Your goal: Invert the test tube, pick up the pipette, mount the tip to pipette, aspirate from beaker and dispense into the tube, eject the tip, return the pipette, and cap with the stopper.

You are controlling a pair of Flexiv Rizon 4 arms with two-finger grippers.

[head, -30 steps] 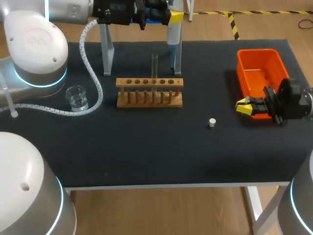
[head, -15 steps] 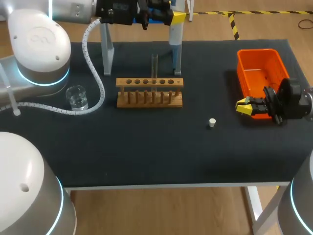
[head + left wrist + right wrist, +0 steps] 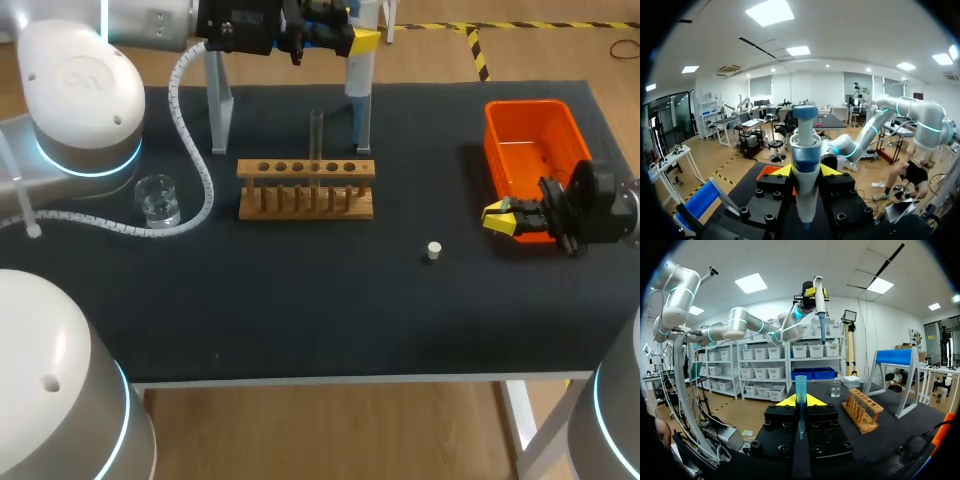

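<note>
Both tools are loaded. My left tool (image 3: 345,35) clamps the pipette (image 3: 357,70) upright at the desk's (image 3: 300,310) 12 o'clock, beyond the rack (image 3: 306,188) where the test tube (image 3: 315,135) stands. My right tool (image 3: 497,217), at 3 o'clock by the orange bin (image 3: 530,140), pinches the pipette tip (image 3: 800,385). The beaker (image 3: 157,198) sits at 9 o'clock, the stopper (image 3: 433,250) at the rack's 4 o'clock.

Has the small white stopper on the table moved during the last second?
No. The stopper lies at the same spot, to the right of the wooden rack.
</note>
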